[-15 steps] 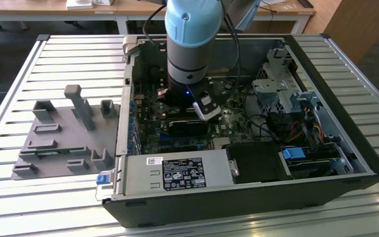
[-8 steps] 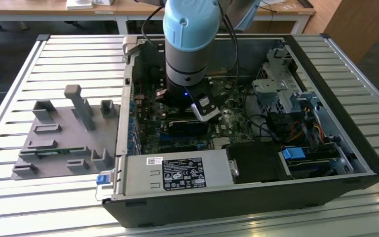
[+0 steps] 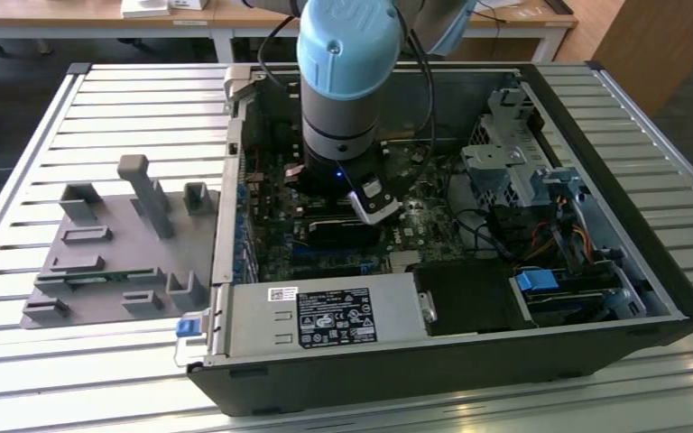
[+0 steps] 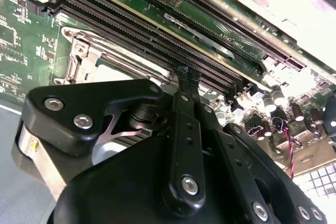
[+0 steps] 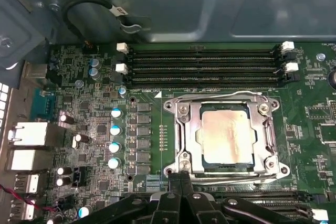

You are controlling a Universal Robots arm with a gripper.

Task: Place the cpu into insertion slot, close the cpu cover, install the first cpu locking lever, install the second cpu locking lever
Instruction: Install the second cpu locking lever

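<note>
Cpu seated in insertion slot, cpu cover down over it. Gripper fingers pressed together at socket's 6 o'clock edge, holding nothing. Risk: a lever slipping off the narrow tips, springing back, leaving cover unlatched.

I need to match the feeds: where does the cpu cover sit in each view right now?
Exterior view: the arm stands over that part of the board; I cannot pick the cover out.
First wrist view: the cpu cover lies closed around the cpu, just beyond the gripper.
Second wrist view: a corner shows past the gripper.
Shared landmark: the long black memory slots.
</note>
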